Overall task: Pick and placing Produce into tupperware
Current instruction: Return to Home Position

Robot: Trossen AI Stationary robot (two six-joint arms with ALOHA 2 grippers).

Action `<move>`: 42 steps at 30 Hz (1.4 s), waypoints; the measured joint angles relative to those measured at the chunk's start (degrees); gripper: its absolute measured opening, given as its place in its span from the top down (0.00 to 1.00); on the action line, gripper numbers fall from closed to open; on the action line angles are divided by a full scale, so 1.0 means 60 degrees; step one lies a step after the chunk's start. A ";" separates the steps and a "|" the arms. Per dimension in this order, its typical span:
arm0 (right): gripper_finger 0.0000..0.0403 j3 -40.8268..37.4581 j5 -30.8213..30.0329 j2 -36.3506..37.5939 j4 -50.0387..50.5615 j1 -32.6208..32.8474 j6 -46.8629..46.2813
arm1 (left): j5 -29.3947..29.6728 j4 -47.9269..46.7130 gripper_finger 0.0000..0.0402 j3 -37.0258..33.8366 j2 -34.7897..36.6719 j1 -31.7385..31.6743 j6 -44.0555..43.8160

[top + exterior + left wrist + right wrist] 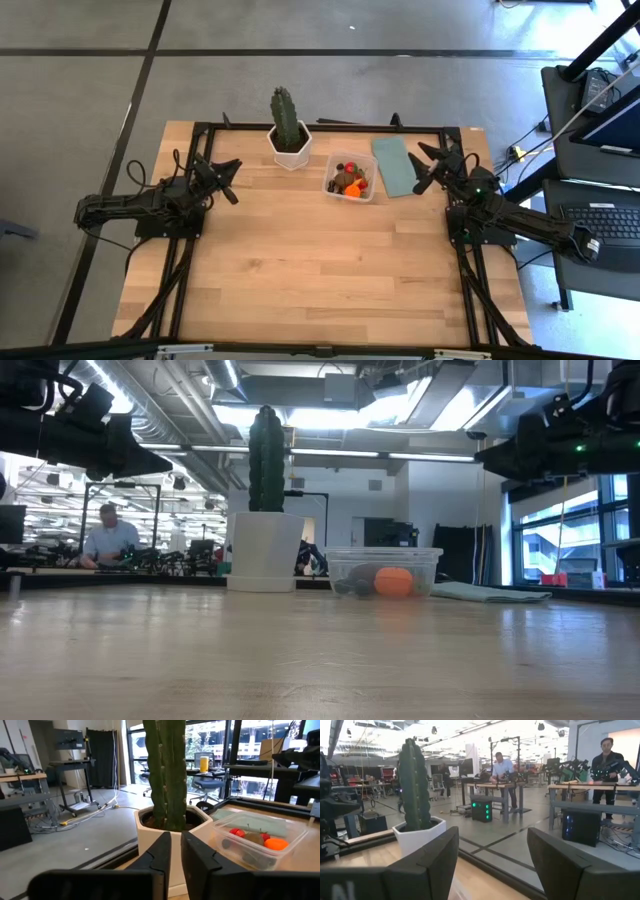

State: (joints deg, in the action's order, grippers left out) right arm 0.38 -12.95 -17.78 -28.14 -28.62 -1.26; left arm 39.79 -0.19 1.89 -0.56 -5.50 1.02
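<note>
Wooden table [300, 270] is carrying a filled tupperware [350, 200] while both arms are hanging over its side edges.

Produce [355, 187] is lying inside the tupperware at far centre, between the cactus [286, 115] on its left and the cloth [393, 165] on its right. Left jaws are sitting nearly together at the left edge, facing the cactus. Right jaws are standing wide apart at the right, just beside the cloth. For homing, each arm is probably best folding back high and slowly, with the right jaws clearing cloth and tupperware and the left jaws keeping off the cactus. Fruits under the orange ball [393, 581] are hard to tell apart through the wall, and the low view is cutting both arms off.
</note>
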 joint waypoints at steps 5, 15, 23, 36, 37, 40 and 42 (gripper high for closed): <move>0.41 0.0000 0.0004 0.0458 0.0052 0.0000 0.0012 | 0.0000 -0.0004 0.93 0.0000 0.0000 0.0000 0.0004; 0.41 0.0000 0.0012 0.1488 0.1045 0.0000 -0.0037 | 0.0000 -0.0007 0.97 0.0000 0.0000 0.0000 0.0612; 0.41 0.0000 0.0011 0.2379 0.2123 0.0000 -0.0223 | 0.0000 -0.0011 1.00 0.0000 0.0000 0.0000 0.0616; 0.41 0.0000 0.0004 0.2954 0.2939 -0.0004 -0.0239 | -0.0004 -0.0015 0.93 0.0000 0.0000 0.0000 0.0616; 0.41 0.0000 0.0004 0.2954 0.2937 -0.0004 -0.0227 | -0.0004 -0.0015 0.92 0.0000 0.0000 0.0000 0.0617; 0.41 0.0000 0.0004 0.2954 0.3043 -0.0004 -0.0207 | -0.0004 -0.0018 0.91 0.0000 0.0000 0.0000 0.0616; 0.41 0.0000 0.0003 0.2954 0.3102 -0.0004 -0.0221 | -0.0006 -0.0018 0.90 0.0000 0.0000 0.0000 0.0616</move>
State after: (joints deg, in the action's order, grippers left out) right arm 0.38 -12.93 -0.05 -9.53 -28.64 -2.59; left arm 39.75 -0.30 1.89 -0.56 -5.50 4.71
